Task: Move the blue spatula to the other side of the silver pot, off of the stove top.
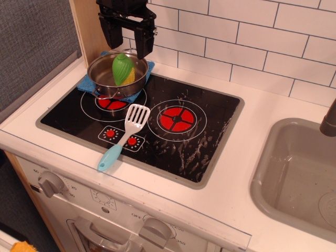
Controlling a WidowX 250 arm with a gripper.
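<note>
Blue spatula point(125, 137) lies on the stove top point(210, 152) between 2 red burner rings, handle over the front rim. Silver pot point(116, 76) sits back-left; above it the gripper point(128, 43) hangs wide apart, empty.

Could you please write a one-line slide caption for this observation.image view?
Open gripper hovers above the silver pot; the blue spatula lies on the stove top.
</note>
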